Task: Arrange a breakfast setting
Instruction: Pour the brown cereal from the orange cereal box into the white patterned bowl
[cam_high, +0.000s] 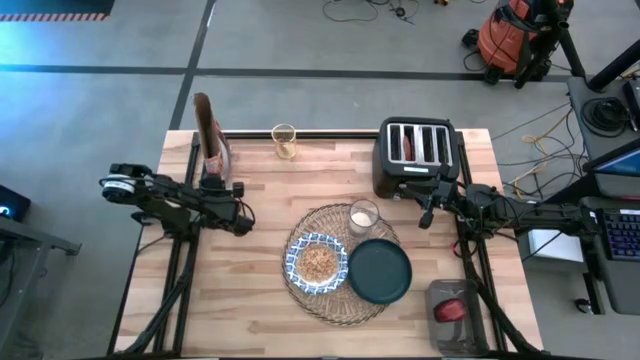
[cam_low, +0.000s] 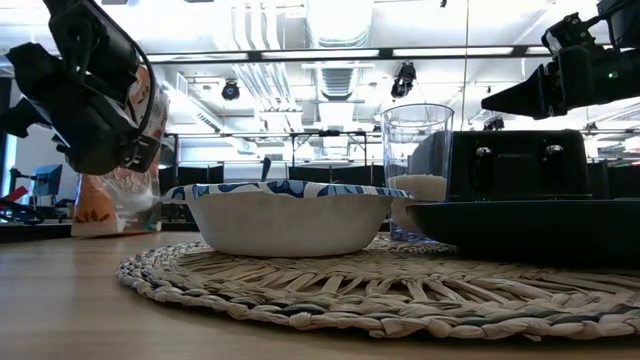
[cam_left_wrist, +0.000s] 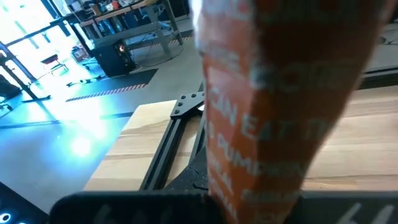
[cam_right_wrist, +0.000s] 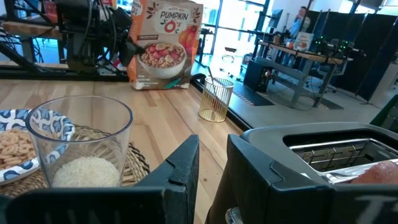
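From above, my woven placemat lies mid-surface, carrying the cereal-filled blue-and-white bowl, teal plate and glass. My left pincer I cannot judge. My right pincer hangs released beside the toaster; the bag reads "PUMPKIN O's".

The cereal bag, seen standing on the table in the right wrist view, carries the word "PUMPKIN" in large white letters across its orange top, with "O's" in smaller script just beneath, above a picture of a filled bowl. In the left wrist view the same cereal bag fills the frame up close, its white lettering blurred; only fragments such as "CAN EAT" and "PUMP" can be made out. The faint lettering on the front of the toaster is too small to read.
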